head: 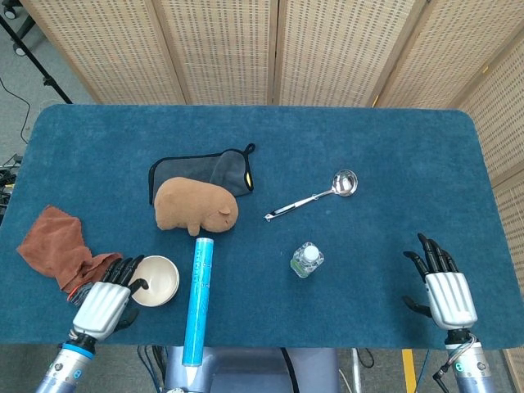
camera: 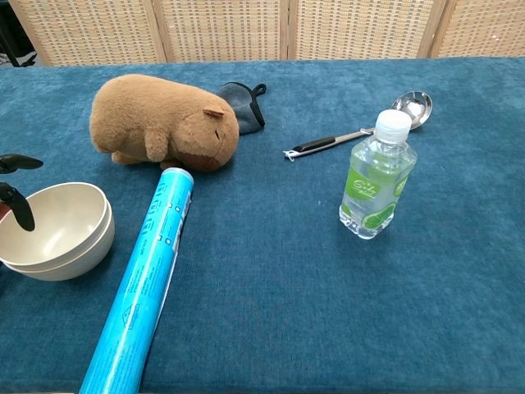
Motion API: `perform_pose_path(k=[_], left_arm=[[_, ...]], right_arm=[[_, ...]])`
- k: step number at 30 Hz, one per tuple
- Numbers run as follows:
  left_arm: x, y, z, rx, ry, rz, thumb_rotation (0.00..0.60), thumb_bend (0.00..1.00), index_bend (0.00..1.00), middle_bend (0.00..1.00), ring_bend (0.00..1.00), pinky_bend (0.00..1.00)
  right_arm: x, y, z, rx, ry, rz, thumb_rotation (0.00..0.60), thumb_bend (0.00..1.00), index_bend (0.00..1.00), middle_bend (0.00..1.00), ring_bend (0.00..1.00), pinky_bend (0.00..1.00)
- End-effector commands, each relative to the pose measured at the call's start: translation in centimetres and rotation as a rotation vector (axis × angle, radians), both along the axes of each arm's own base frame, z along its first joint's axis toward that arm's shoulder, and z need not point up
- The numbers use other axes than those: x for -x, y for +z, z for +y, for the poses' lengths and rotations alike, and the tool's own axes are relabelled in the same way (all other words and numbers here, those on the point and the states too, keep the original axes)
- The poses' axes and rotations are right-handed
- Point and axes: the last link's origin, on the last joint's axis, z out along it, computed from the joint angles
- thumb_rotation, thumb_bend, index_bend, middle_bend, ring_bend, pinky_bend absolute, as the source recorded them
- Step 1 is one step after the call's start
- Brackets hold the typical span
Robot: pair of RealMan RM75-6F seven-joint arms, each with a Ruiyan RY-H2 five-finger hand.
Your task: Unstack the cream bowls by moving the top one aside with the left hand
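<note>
Bowls: we see the two cream bowls [camera: 51, 231] nested one in the other near the table's front left corner, just left of the blue tube [head: 198, 299]; the double rim shows plainly in the chest view.
Top bowl: we judge it not yet lifted, since it sits fully down in the lower one.
Left hand: our left hand [head: 105, 301] is at the bowls' left side, one dark fingertip [camera: 20, 209] hooked over the rim into the top bowl; the rest of the fingers lie outside the wall, and we cannot tell whether they press on it, so we will not call it a firm hold.
Right hand: our right hand [head: 442, 291] rests near the table's front right corner with fingers spread, holding nothing, well apart from everything.
Done: we judge only the reach to the rim is done.
Left to do: closing on the rim, lifting the top bowl free, and setting it down aside.
Free space: the brown cloth [head: 54, 246] lies just left of the hand and the tube just right, so we judge room close by is tight.
</note>
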Motion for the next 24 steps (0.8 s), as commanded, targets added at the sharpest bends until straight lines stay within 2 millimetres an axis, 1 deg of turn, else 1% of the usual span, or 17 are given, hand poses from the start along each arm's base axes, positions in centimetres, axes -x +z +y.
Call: perform_pose_path(k=[1,24], left_arm=[[0.0,-0.2,-0.1,0.001,-0.005,0.006,0.6,0.32,0.39,0.03,0.0,0.04],[0.5,-1.3,0.1,-0.021,-0.021,0.033,0.6,0.33,0.43,0.05,0.0,0.04]], right_arm=[[0.0,0.0,0.0,0.0,-0.001,0.0,0.6,0.16,0.22,0.0,0.0,0.15],[0.1,0.1,0.0,-0.002,-0.004,-0.003,0.6,0.16,0.22,0.0,0.0,0.15]])
